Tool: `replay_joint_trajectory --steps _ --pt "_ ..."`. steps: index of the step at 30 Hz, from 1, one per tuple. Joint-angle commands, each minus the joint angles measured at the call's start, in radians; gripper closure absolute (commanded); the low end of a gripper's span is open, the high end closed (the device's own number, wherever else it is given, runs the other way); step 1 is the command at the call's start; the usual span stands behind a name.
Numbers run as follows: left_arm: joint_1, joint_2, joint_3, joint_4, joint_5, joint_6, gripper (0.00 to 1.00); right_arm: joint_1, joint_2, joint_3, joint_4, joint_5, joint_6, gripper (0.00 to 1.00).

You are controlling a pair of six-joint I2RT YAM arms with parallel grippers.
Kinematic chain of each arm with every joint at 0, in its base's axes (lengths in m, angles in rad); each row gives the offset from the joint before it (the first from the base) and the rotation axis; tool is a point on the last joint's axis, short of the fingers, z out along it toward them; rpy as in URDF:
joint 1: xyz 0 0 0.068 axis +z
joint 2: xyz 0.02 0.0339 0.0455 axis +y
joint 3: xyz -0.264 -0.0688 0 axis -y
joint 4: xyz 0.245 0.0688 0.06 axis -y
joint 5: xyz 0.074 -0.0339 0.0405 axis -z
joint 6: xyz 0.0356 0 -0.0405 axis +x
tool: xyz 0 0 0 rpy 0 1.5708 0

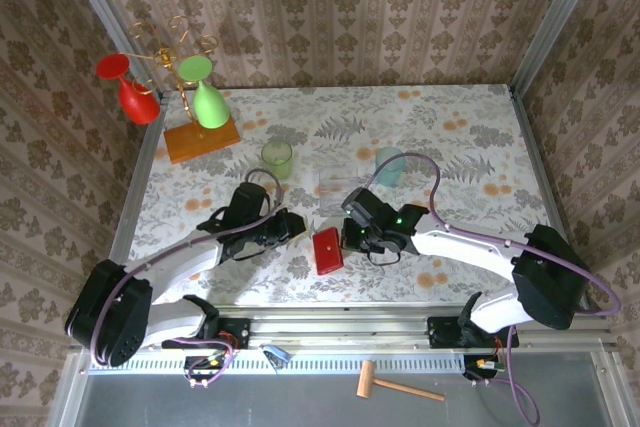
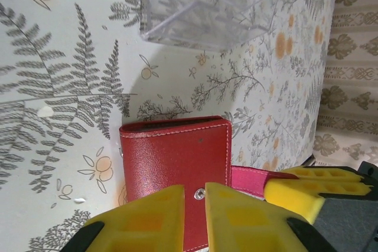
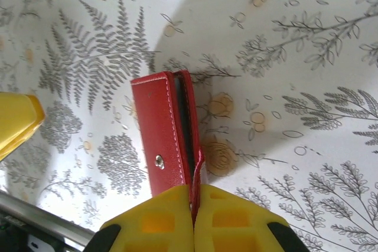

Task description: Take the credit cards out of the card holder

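R jaws pinch tab [image 3: 199,169] of card holder [image 3: 162,128], folded shut.

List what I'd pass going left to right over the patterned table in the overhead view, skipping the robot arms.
Red goblet → green goblet → green cup → red card holder → teal cup. The clear box is left out because it overlaps the card holder's span.
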Motion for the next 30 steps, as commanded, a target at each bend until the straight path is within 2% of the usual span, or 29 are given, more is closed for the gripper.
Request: replay_joint_trajectory --steps 1,11,21,30 --pt "0.034 -0.043 0.016 -0.077 0.019 0.052 0.83 0.001 -0.019 0.055 -0.056 0.005 -0.022 0.98" --pt "0.114 -0.138 -0.012 -0.132 0.042 0.08 0.83 0.015 -0.019 0.146 -0.102 0.007 0.01 1.0" --pt "0.115 -0.125 -0.018 -0.118 0.066 0.093 0.83 0.037 -0.038 0.161 -0.096 0.011 0.038 1.0" --pt "0.115 -0.091 -0.032 -0.057 0.077 0.065 0.83 0.055 0.022 0.207 -0.065 -0.037 -0.046 1.0"
